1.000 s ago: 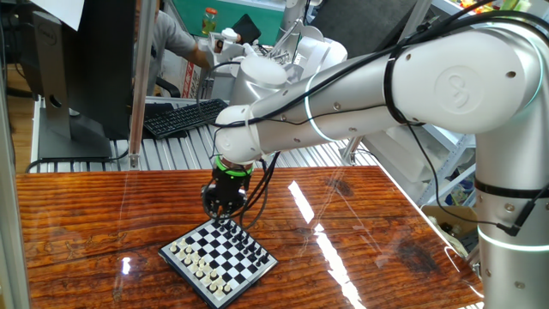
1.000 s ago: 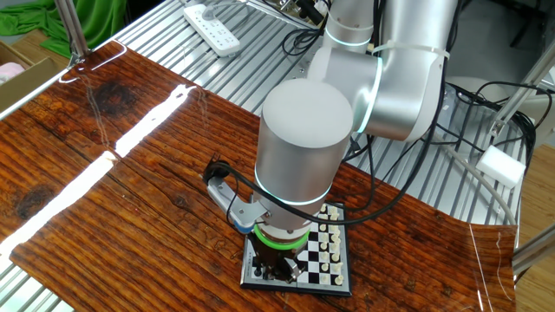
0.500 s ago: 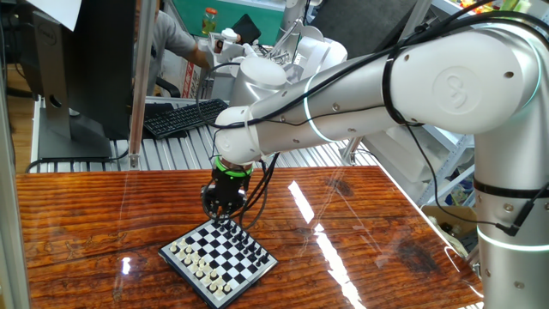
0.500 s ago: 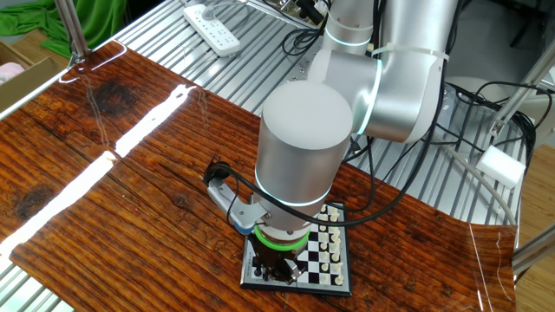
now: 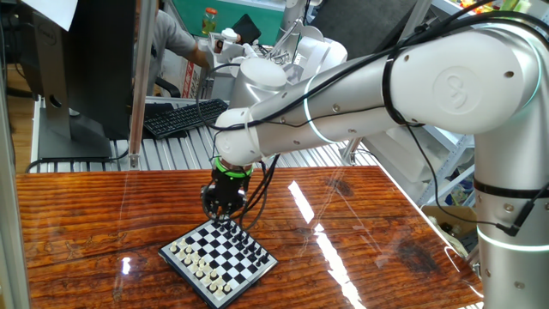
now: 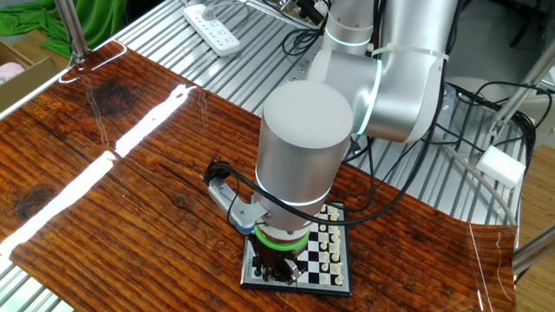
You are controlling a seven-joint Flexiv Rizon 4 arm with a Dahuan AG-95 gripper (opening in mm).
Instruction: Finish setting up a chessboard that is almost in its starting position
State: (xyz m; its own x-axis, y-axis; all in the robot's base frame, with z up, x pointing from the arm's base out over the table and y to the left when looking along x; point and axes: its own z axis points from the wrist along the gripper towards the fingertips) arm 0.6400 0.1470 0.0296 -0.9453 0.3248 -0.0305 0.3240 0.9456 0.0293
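One arm reaches down over the wooden surface, gripper pointing straight down at the black-piece edge of the chessboard. Chessboard lies flat on the surface near its front edge. Gripper fingers are closed; anything pinched between them is too small to tell. White pieces line the opposite edge.

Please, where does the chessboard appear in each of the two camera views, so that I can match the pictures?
One fixed view: the chessboard lies at lower centre-left on the wooden table, seen whole as a diamond.
The other fixed view: the chessboard is at lower centre-right, partly hidden behind the arm's wrist.
Shared landmark: the gripper, pointing down over the board's black-piece side, with a green ring above it.
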